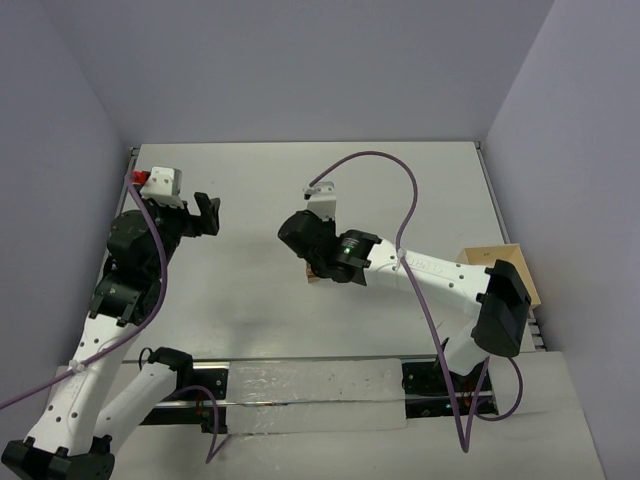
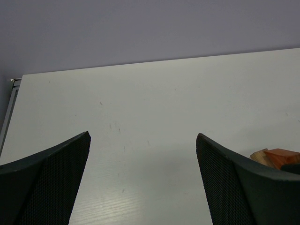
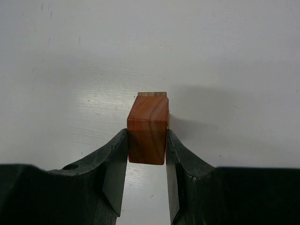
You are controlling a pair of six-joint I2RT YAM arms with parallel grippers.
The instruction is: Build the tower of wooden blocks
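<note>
On the table [image 1: 420, 190], the wood block tower [image 1: 314, 277] is found near the middle, under the wrist of the right arm [image 1: 440, 272]; the left gripper [image 2: 143, 137] is held wide apart and empty, well off to the left, so the right arm is judged the nearer; the right gripper [image 3: 146, 140] is clamped on a reddish-brown block [image 3: 148, 126], seemingly set lengthwise along the fingers; a tan block [image 3: 152, 94] is seen just past its far end, in line with it; whether the two touch cannot be told.
</note>
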